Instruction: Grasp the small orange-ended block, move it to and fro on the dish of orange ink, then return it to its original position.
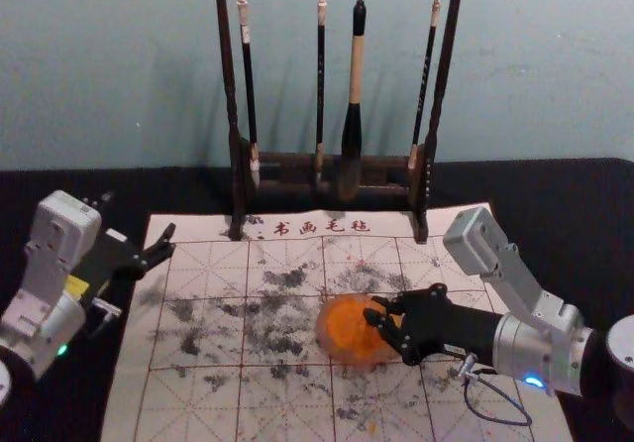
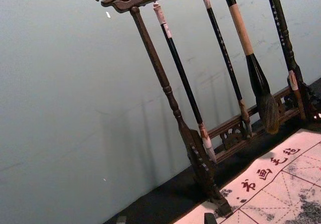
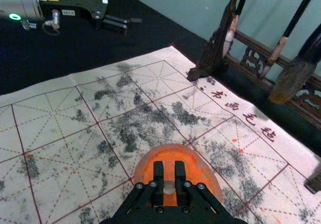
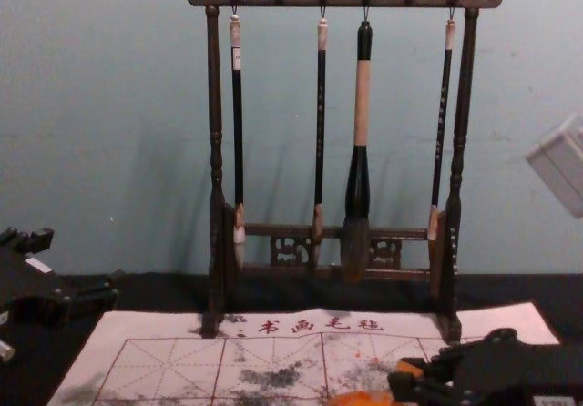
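Note:
My right gripper (image 1: 374, 323) is over the right part of the orange ink dish (image 1: 347, 335), reaching in from the right. In the right wrist view the right gripper (image 3: 169, 173) is shut on a small block (image 3: 169, 170), orange-pink with a pale part below, in front of the dish (image 3: 200, 176). Whether the block touches the ink cannot be told. The chest view has the block's orange end (image 4: 410, 368) at the fingertips, just above the dish (image 4: 357, 399). My left gripper (image 1: 141, 218) is parked open off the mat's left edge; its own wrist view shows the left gripper (image 2: 166, 219) with widely parted tips.
A dark wooden rack (image 1: 232, 115) with several hanging brushes, among them a thick one (image 1: 354, 95), stands behind the dish at the mat's back edge. The ink-stained white grid mat (image 1: 198, 402) lies on the black table (image 1: 555, 204), beneath the dish.

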`<state>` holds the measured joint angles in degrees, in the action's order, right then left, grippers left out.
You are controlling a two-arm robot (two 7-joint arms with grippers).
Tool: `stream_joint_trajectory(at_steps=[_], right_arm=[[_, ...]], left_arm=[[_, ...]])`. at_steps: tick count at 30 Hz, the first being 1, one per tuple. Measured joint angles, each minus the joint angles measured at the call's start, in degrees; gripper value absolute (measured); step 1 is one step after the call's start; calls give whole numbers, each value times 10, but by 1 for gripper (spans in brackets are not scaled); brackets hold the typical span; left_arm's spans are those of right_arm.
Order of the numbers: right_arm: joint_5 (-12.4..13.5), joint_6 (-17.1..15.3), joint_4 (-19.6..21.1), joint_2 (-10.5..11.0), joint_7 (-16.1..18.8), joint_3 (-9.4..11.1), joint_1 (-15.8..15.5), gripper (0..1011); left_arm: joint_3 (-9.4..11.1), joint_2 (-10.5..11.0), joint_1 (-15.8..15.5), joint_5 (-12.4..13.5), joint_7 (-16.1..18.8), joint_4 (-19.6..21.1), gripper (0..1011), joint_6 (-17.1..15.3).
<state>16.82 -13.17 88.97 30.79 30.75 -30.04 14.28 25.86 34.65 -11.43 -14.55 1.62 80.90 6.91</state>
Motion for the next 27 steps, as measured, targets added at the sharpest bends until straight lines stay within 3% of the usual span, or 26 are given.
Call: stream_joint_trajectory(at_steps=[15, 23, 27], right_arm=[[1, 1, -3, -9, 0, -5, 10, 79], [11, -1, 22, -4, -23, 17, -7, 79], [21, -10, 49, 5, -43, 40, -26, 79]], left_arm=[[0, 0, 0, 0, 0, 0, 1001, 0], [0, 0, 0, 0, 0, 0, 1001, 0], [0, 0, 0, 0, 0, 0, 1001, 0]])
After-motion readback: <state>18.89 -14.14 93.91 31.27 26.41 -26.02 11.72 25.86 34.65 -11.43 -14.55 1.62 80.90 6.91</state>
